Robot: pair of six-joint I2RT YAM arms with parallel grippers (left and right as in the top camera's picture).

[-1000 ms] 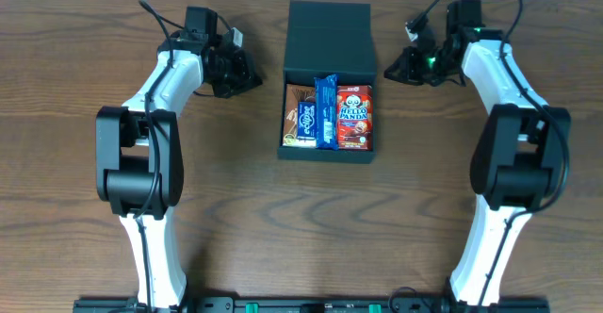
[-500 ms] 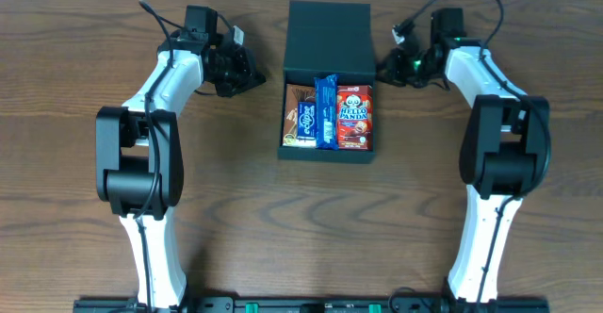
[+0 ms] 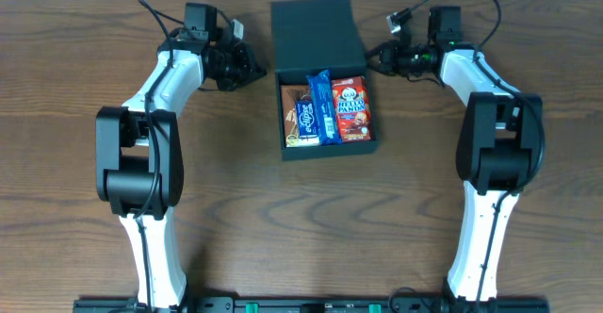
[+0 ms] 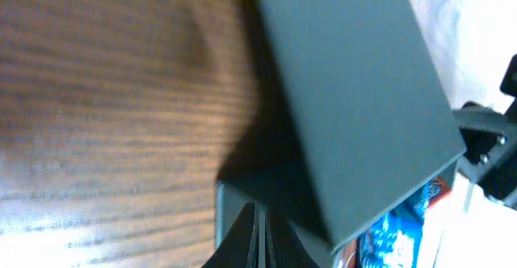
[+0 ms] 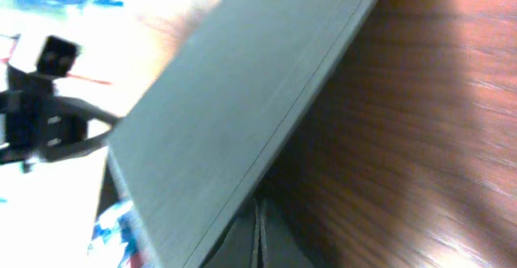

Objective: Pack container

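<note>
- dark brown wood-grain table [image 3: 301, 219], with only a thin pale strip showing past its far edge
- the box [image 3: 330, 150] sits mid-table toward the far edge, its lid [image 3: 313, 32] flipped back toward that edge
- since a second ago the box has slid toward the left edge and twisted a little, and the right arm has swung in closer to the lid
- left gripper [image 3: 247, 68] is just off the box's left side, and the wrist view shows its fingers pressed together on nothing
- right gripper [image 3: 377, 58] is right by the lid's right edge, also clenched empty; can't tell if it's touching
- four snacks lie side by side in the box: a brown packet [image 3: 300, 117], a small blue Eclipse pack, a long blue packet [image 3: 322, 107] and a red Hello Panda packet [image 3: 350, 108]
- both wrist views are blurry and the lid blocks a good part of them
</note>
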